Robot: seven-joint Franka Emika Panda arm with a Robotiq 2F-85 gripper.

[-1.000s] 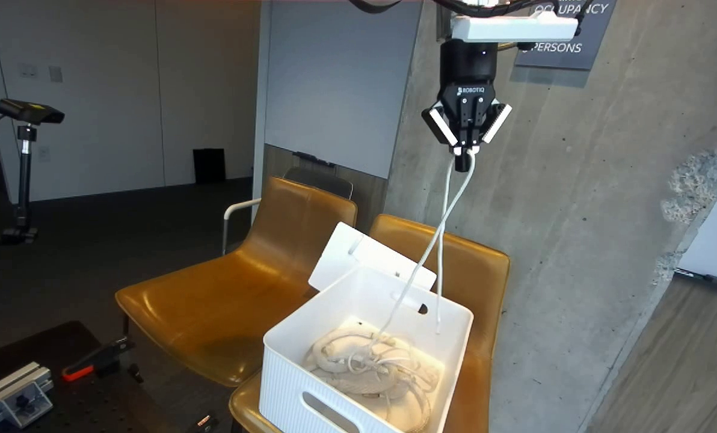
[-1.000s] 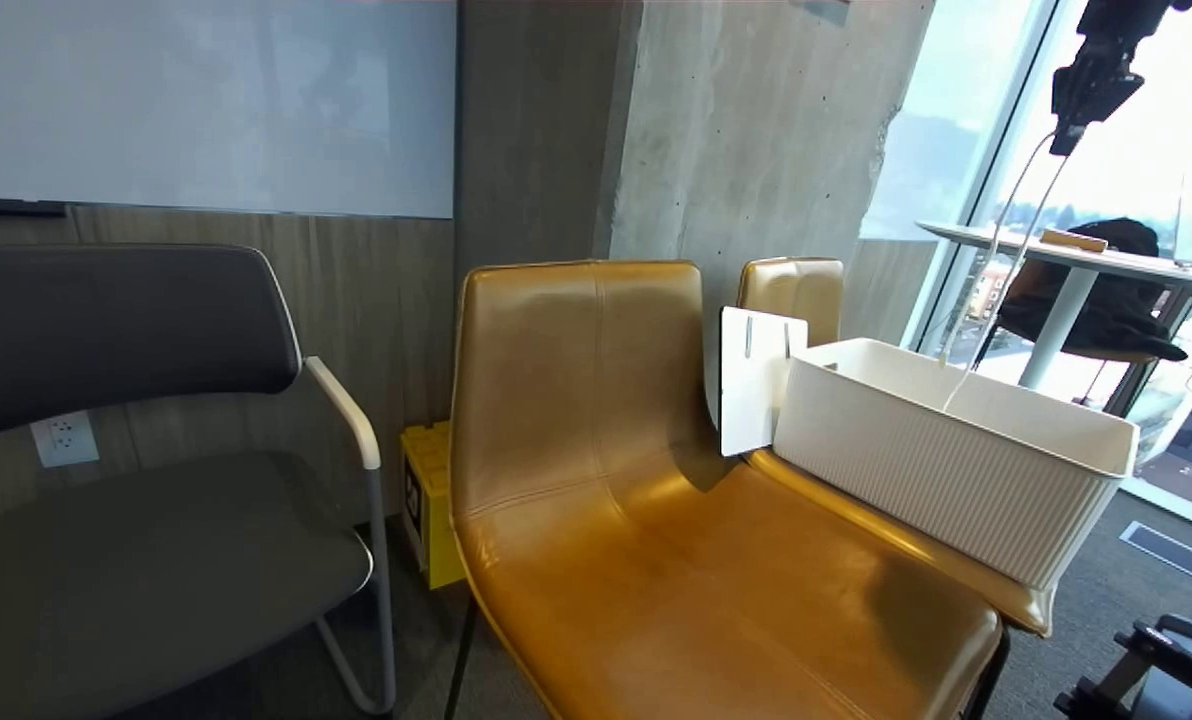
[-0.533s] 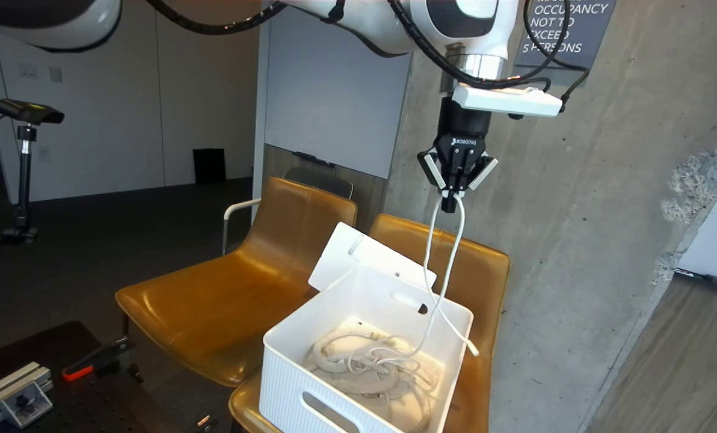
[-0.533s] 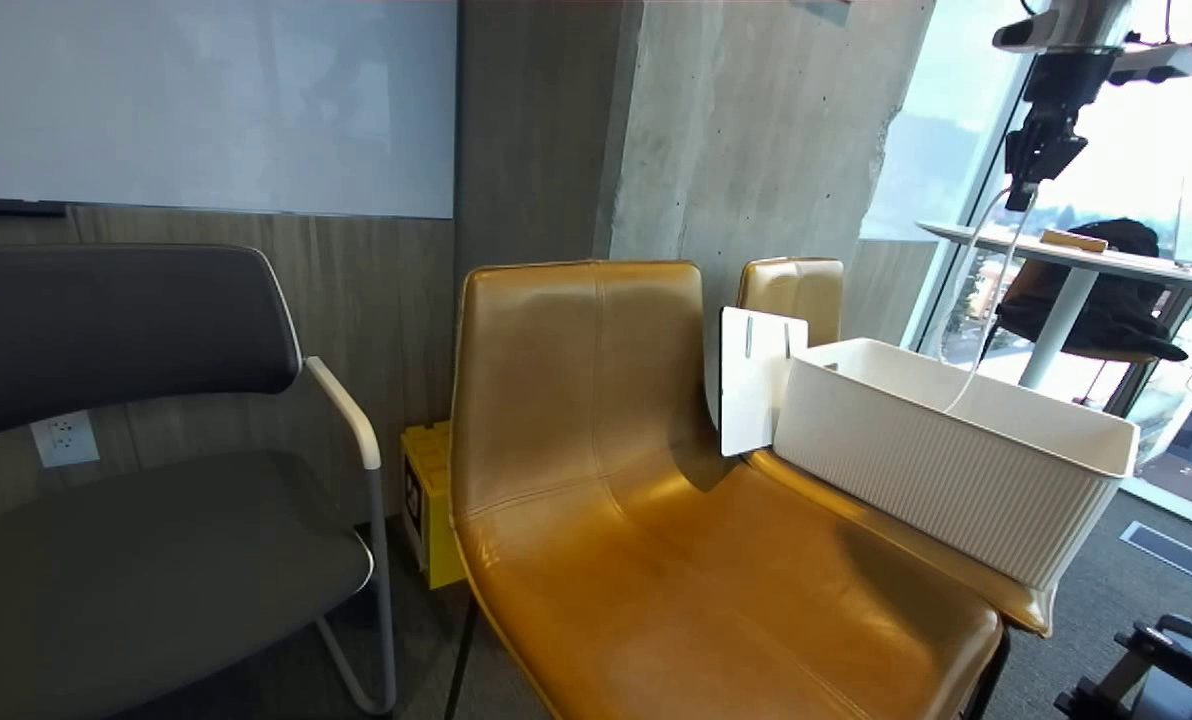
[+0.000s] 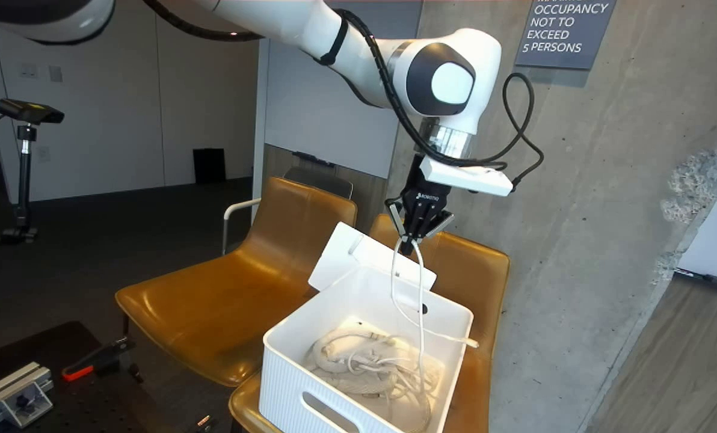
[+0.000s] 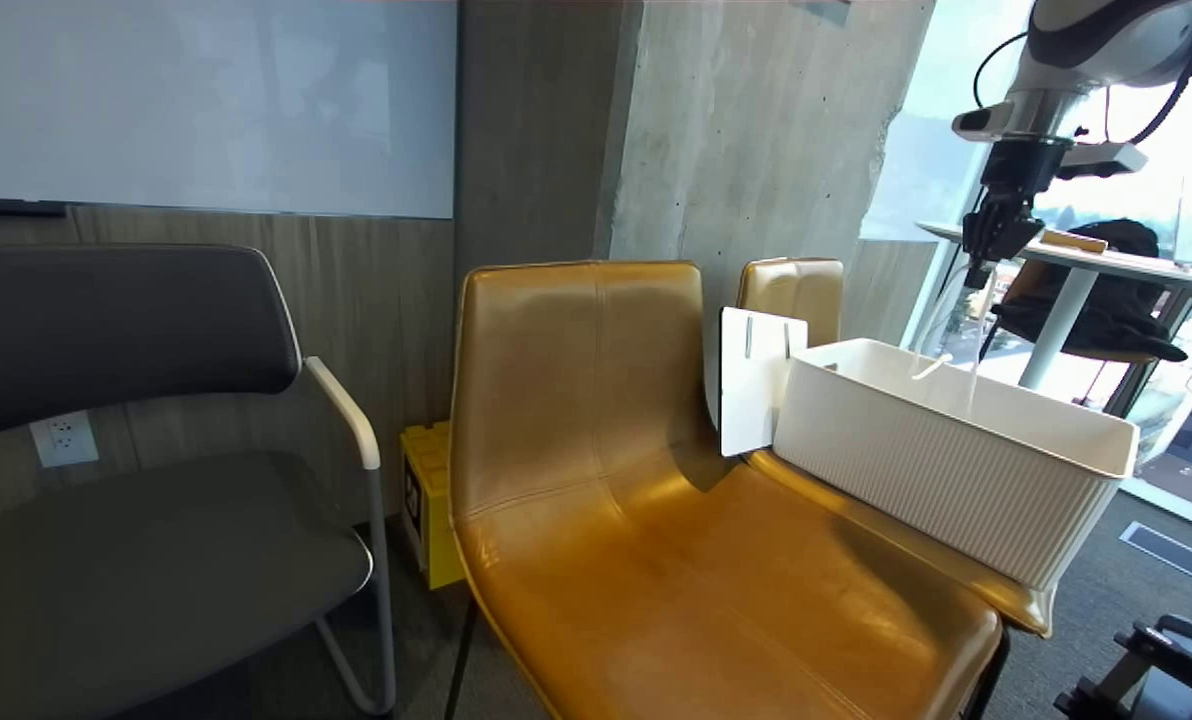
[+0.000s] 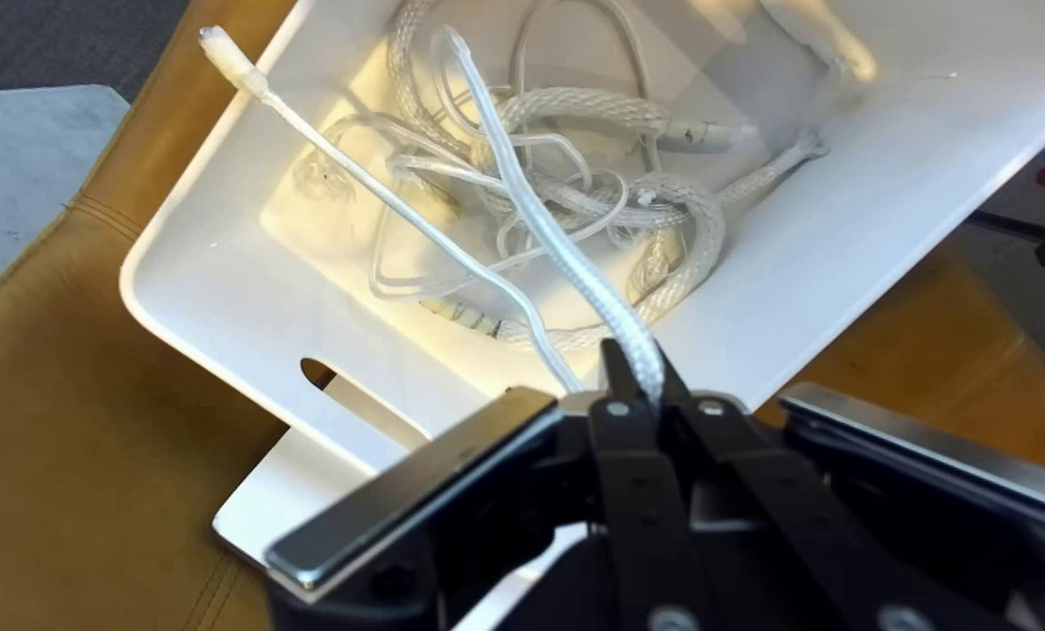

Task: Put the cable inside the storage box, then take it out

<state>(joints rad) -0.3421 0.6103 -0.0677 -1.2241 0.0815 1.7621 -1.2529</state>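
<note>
I've lowered the jaws, cable (image 7: 568,250) pinched, toward the storage box (image 5: 289,379); free end (image 7: 235,63) pokes past the rim (image 7: 179,188), insertion looks unfinished.

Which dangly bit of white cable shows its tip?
The wrist view's left strand, ending in a thick pale tip; the right strand runs into the storage box, its end unclear.
</note>
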